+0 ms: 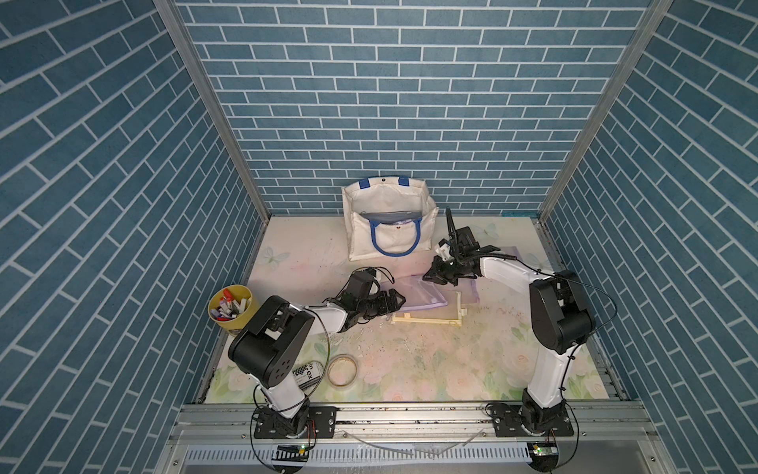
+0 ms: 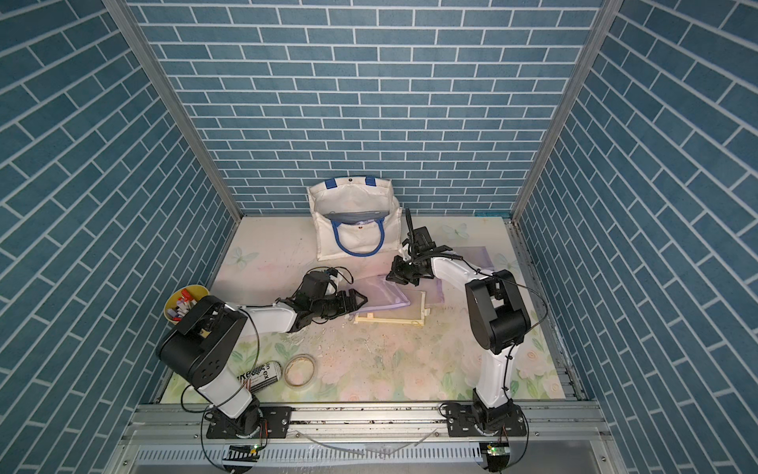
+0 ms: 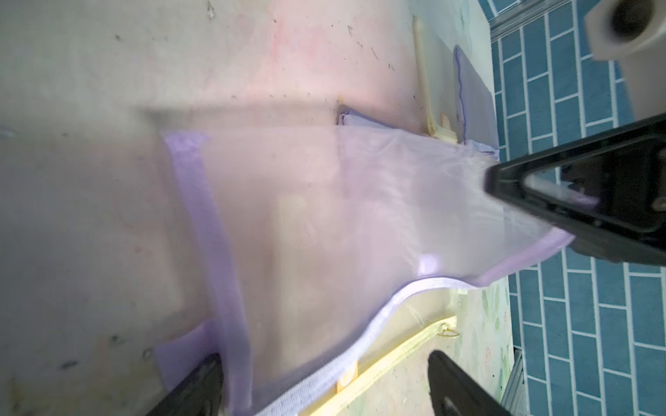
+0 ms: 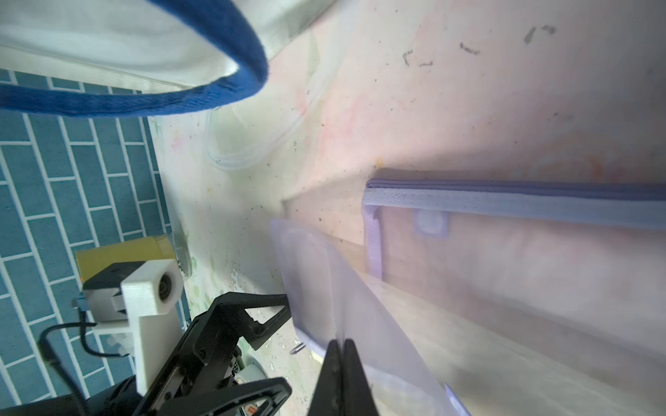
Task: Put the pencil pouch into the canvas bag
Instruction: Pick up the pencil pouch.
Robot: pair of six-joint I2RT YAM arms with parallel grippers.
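Right end effector clenched on one corner of the pencil pouch, that corner raised. The rest lies mid-tabletop. Left end effector spread wide at its other end. Canvas bag stands behind, apart.

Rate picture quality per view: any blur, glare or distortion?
Both top views: sharp, evenly lit, but the wide lens splays the posts outward. Left wrist: the pouch sits close to the lens and looks soft; the brick wall is crisper. Right wrist: pouch blurred at the right gripper, handle soft; no hard glare.
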